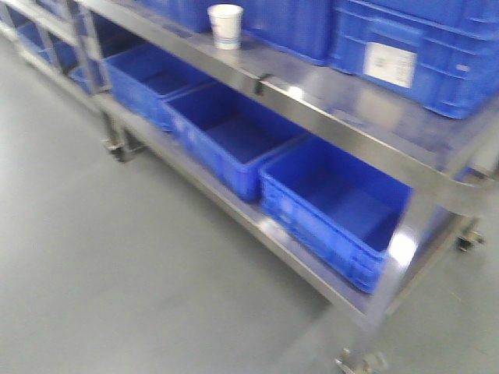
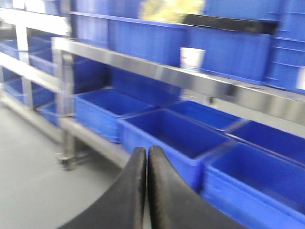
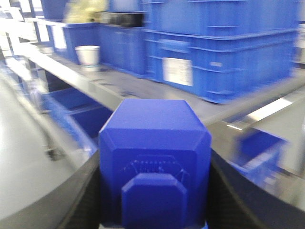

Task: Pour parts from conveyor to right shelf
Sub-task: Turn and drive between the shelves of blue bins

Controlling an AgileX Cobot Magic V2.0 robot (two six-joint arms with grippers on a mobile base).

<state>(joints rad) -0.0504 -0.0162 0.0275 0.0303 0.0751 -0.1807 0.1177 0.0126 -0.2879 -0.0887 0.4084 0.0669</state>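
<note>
Left end effector (image 2: 147,153) sits at the bottom middle of the left wrist view. Its two black fingers (image 2: 128,195) are pressed side by side, tips touching, and they hold nothing. Grey floor (image 2: 28,167) lies to the left of it. Behind it stands the right shelf (image 2: 157,72), made of shiny steel. Open blue bins (image 2: 167,131) sit in a row on the low level. Up on the top surface, a bit right of the middle, stands a white cup (image 2: 192,58). Tall blue crates (image 2: 228,50) are just behind the cup.

In the front view the floor fills the left side and the bottom. The shelf runs from the upper left down to the lower right. Three bins sit close together in a row on its low level. The cup is at the top middle, near the edge of the top surface. One crate at the upper right has a white label (image 1: 389,64).

In the right wrist view the cup is at the upper left and the crates fill the top right. The right end effector (image 3: 155,164) is at the bottom. It holds a blue part (image 3: 155,126) tight between its two black fingers (image 3: 71,210), one on each side. The part fills the bottom middle, in front of the shelf. Its stud (image 3: 153,198) faces the camera.
</note>
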